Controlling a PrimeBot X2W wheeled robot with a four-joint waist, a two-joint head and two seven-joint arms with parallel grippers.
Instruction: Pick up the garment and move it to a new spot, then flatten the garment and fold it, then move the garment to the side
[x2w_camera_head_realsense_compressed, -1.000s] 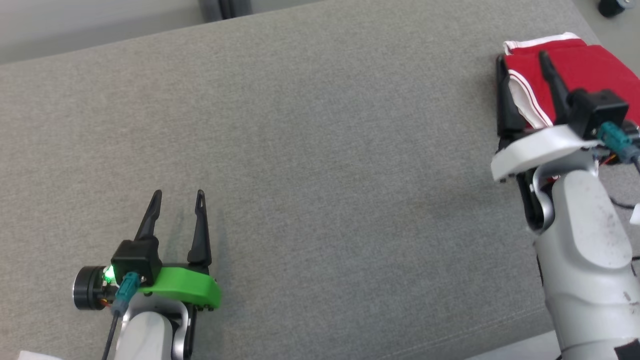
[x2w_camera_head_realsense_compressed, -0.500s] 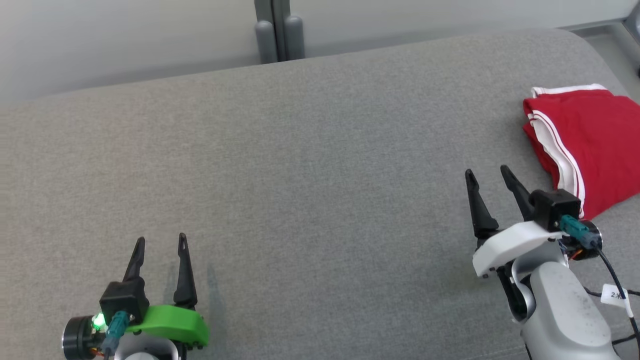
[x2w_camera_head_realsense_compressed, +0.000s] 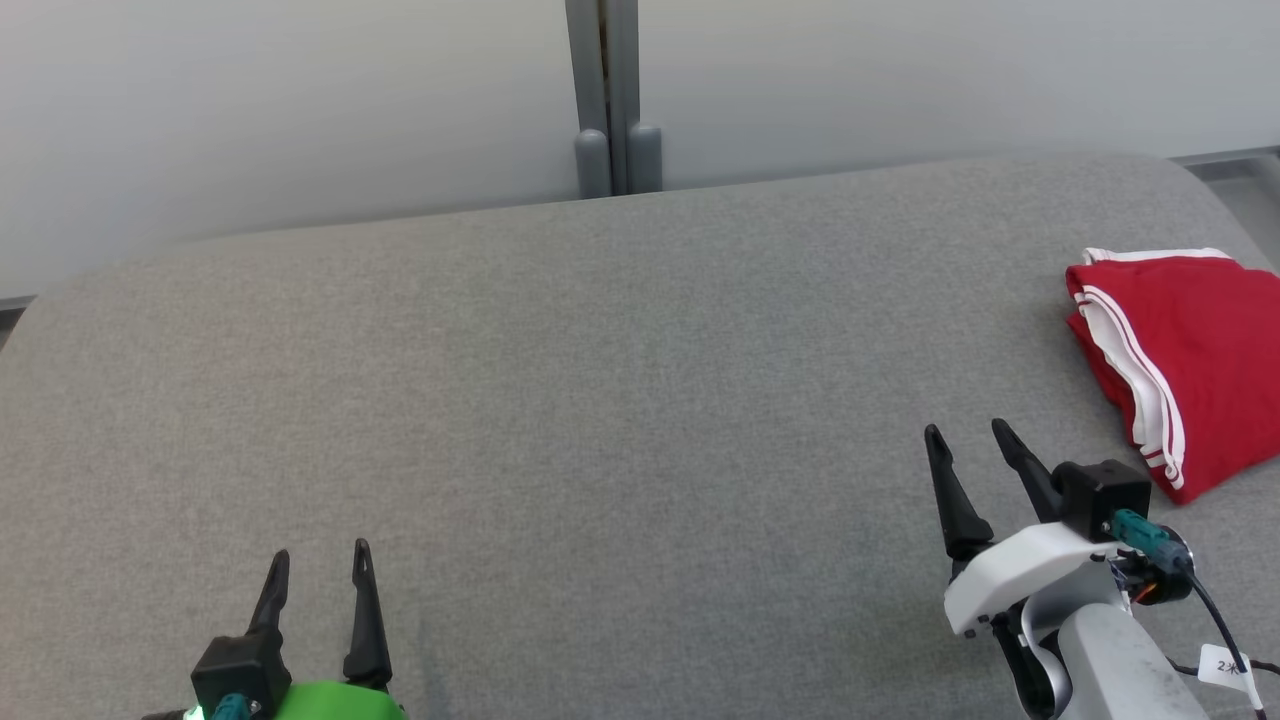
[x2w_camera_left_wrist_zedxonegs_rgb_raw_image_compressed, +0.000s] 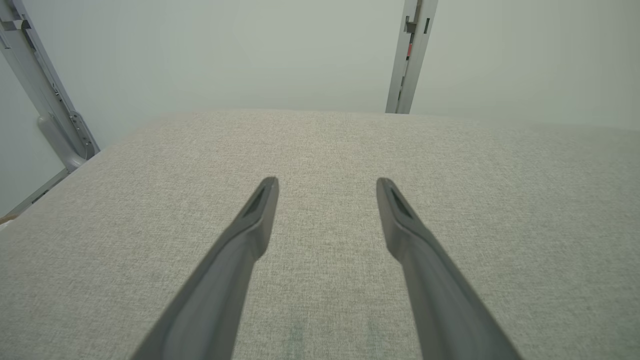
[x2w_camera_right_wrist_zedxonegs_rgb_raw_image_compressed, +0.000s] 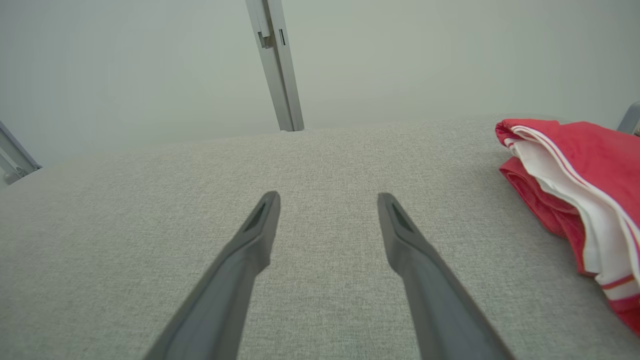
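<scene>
The garment (x2w_camera_head_realsense_compressed: 1190, 350) is red with white striped trim, folded into a compact stack at the far right of the grey cushioned surface (x2w_camera_head_realsense_compressed: 600, 400); the right wrist view has the garment (x2w_camera_right_wrist_zedxonegs_rgb_raw_image_compressed: 575, 185) at its right edge. My right gripper (x2w_camera_head_realsense_compressed: 967, 432) stands open and empty, a short way to the left of the garment and nearer to me, not touching it. At the lower left my left gripper (x2w_camera_head_realsense_compressed: 320, 552) is open too, holding nothing. Both wrist views look along spread fingers (x2w_camera_left_wrist_zedxonegs_rgb_raw_image_compressed: 250, 235) (x2w_camera_right_wrist_zedxonegs_rgb_raw_image_compressed: 250, 245) over bare grey fabric.
A pale wall with a grey vertical post (x2w_camera_head_realsense_compressed: 612, 100) stands behind the surface's far edge. The surface's rounded right corner (x2w_camera_head_realsense_compressed: 1200, 190) lies just beyond the garment. A cable with a white tag (x2w_camera_head_realsense_compressed: 1222, 662) hangs by my right wrist.
The head camera has tilted up, bringing the wall into view. My right gripper, which stood over the garment's left edge, has drawn back off it. The garment lies folded where it was.
</scene>
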